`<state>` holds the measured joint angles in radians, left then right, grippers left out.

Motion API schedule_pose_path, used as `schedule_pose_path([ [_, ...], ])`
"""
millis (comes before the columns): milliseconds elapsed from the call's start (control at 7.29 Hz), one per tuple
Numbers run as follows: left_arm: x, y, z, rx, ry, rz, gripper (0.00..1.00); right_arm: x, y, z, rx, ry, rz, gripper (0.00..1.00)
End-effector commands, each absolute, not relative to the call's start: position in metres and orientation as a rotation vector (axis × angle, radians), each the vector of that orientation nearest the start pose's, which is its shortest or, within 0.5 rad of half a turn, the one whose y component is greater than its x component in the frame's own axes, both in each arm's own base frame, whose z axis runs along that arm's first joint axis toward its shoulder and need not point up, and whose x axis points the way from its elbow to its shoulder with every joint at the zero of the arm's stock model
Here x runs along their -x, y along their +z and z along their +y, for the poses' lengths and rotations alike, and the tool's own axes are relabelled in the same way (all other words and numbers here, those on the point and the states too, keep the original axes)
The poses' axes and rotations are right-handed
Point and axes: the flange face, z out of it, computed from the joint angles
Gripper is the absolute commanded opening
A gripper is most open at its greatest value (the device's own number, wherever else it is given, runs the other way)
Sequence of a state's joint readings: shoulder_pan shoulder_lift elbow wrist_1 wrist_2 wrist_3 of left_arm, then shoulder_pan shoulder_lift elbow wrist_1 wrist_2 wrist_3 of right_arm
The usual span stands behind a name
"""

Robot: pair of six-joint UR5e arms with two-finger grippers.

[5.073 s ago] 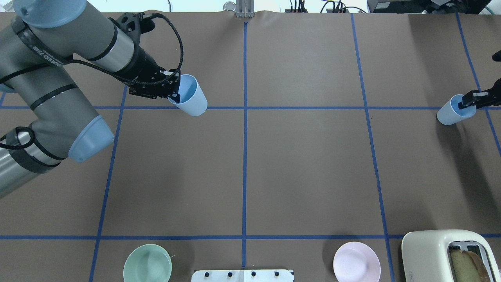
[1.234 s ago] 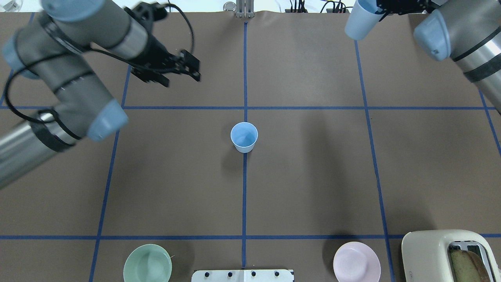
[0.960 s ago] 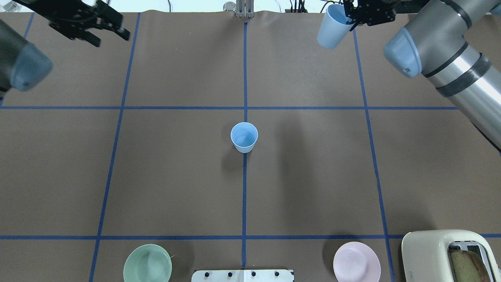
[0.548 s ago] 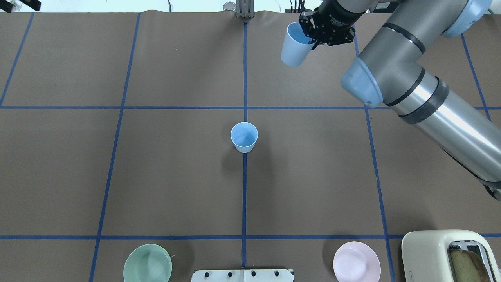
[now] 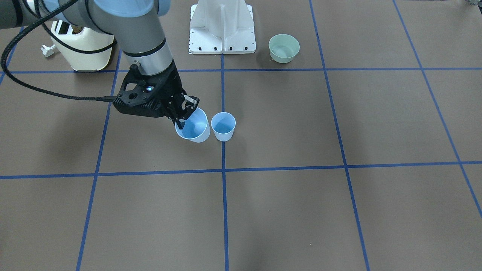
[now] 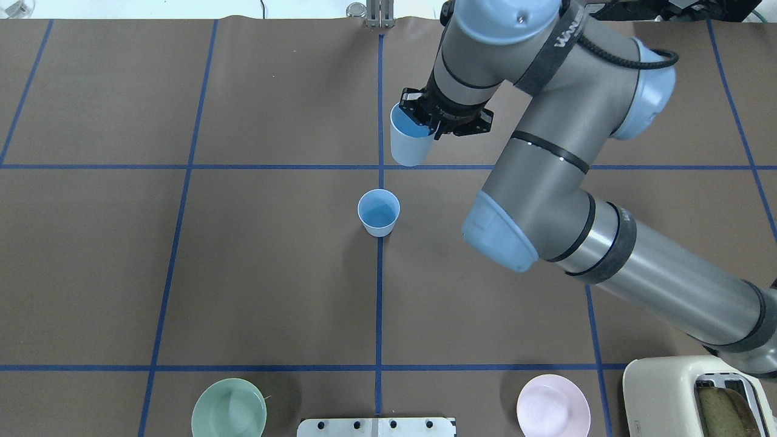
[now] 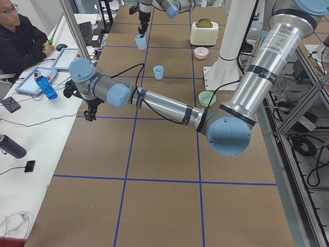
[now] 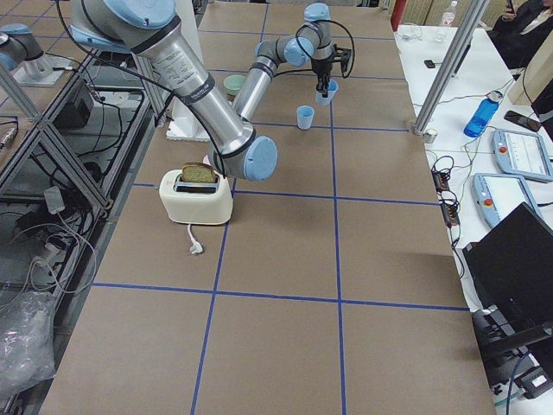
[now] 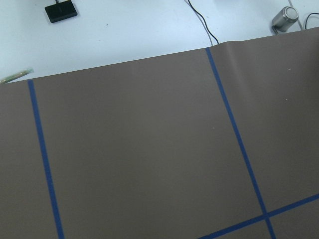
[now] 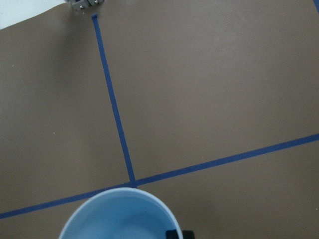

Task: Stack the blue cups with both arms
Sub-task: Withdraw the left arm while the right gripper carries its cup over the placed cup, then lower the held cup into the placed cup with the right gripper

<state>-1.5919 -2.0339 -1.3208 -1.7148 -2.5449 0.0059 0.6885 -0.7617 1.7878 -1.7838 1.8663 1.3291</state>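
the held cup point(image 6: 410, 144) has moved nearer the standing cup point(image 6: 379, 212), both mouth-up.

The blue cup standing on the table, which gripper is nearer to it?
Right. The right gripper, holding the other blue cup, hangs close by the standing cup; the left gripper is far off by the table edge.
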Motion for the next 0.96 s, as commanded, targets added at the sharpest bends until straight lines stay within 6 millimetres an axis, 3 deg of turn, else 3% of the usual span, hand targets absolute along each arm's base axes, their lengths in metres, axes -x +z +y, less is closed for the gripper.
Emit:
schedule_pose_path([
  [0,0.086,0.506,-0.685,-0.343,0.180,0.944,0.97,0.482,0.098,-0.454,-0.156,0.247,-0.807,0.00],
  [411,0.085,0.521,-0.678,-0.326,0.172,0.946,0.97,0.521,0.089,-0.461,-0.155,0.231,-0.767,0.00],
  [823,0.083,0.526,-0.676,-0.317,0.170,0.949,0.97,0.528,0.103,-0.462,-0.150,0.212,-0.744,0.00],
])
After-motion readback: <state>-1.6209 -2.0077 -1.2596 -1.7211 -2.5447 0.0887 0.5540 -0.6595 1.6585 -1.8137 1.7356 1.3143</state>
